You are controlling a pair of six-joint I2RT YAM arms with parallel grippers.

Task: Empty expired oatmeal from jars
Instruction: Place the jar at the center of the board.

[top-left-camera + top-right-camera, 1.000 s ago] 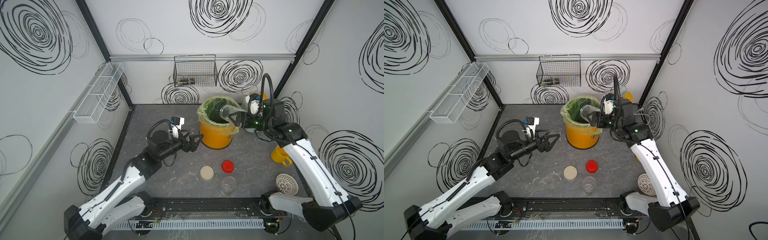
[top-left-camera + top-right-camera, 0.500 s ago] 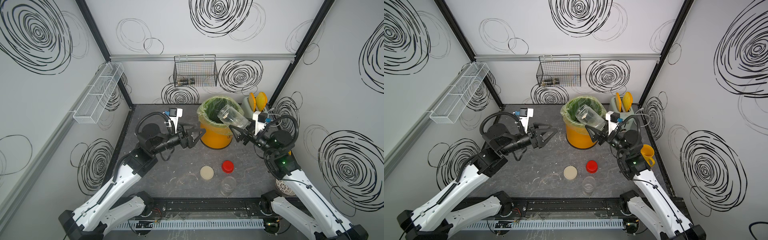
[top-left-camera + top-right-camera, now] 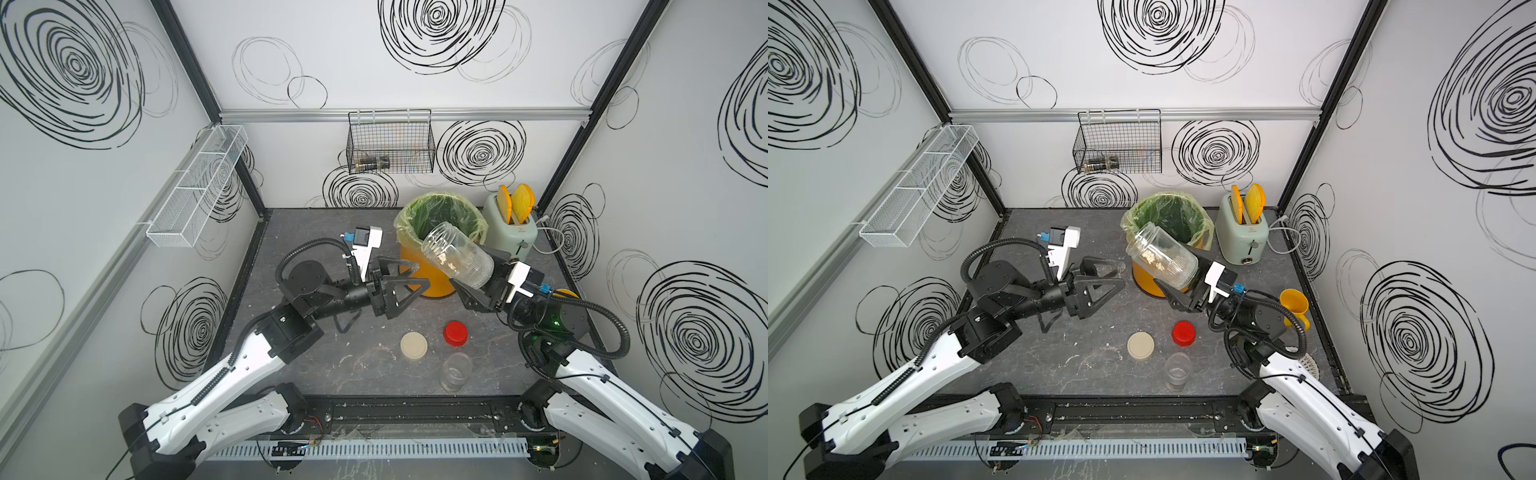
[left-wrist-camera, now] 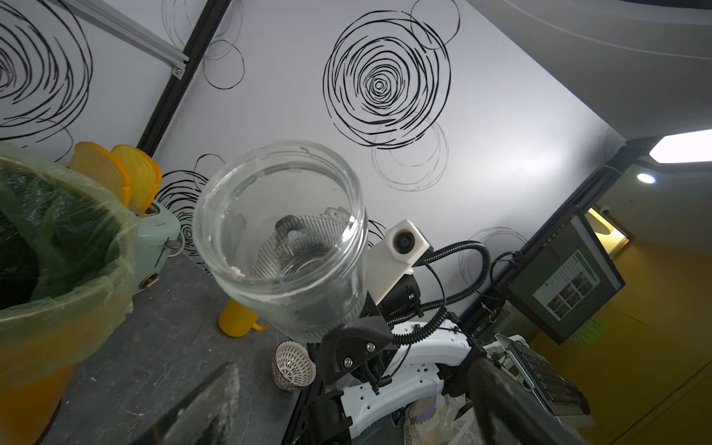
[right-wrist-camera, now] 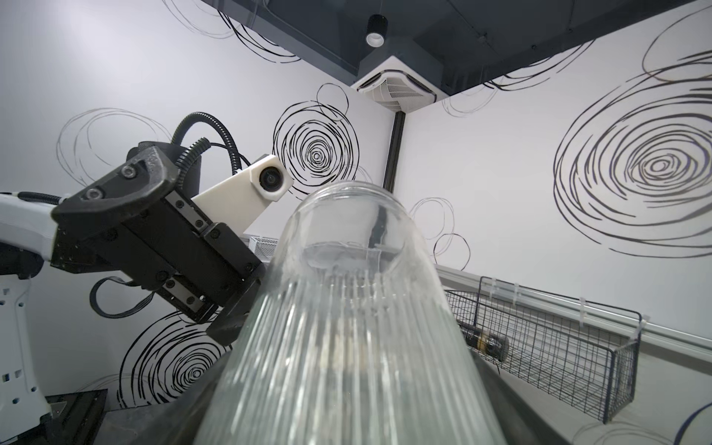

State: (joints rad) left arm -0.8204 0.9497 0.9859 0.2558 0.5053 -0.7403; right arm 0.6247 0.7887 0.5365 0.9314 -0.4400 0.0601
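My right gripper (image 3: 478,284) is shut on the base of the wide ribbed clear jar (image 3: 457,259), held in the air and tilted, its open mouth up beside the front rim of the yellow bin with green liner (image 3: 440,208). A few oatmeal (image 3: 1152,258) flakes cling inside it. My left gripper (image 3: 420,274) hangs open and empty just left of that jar, in front of the bin. The slim jar (image 3: 456,370) stands upright and uncapped near the table's front. Its red cap (image 3: 455,333) and the beige lid (image 3: 414,345) lie behind it.
A mint toaster (image 3: 510,228) with yellow slices stands right of the bin. A yellow cup (image 3: 1293,307) and a white mesh strainer (image 3: 1308,363) sit by the right wall. Oatmeal crumbs (image 3: 1092,361) dot the table. A wire basket (image 3: 390,141) hangs on the back wall.
My right arm has drawn back from over the bin toward the front right, and the jar's mouth now points upward. My left gripper has moved right, closer to the bin, still open.
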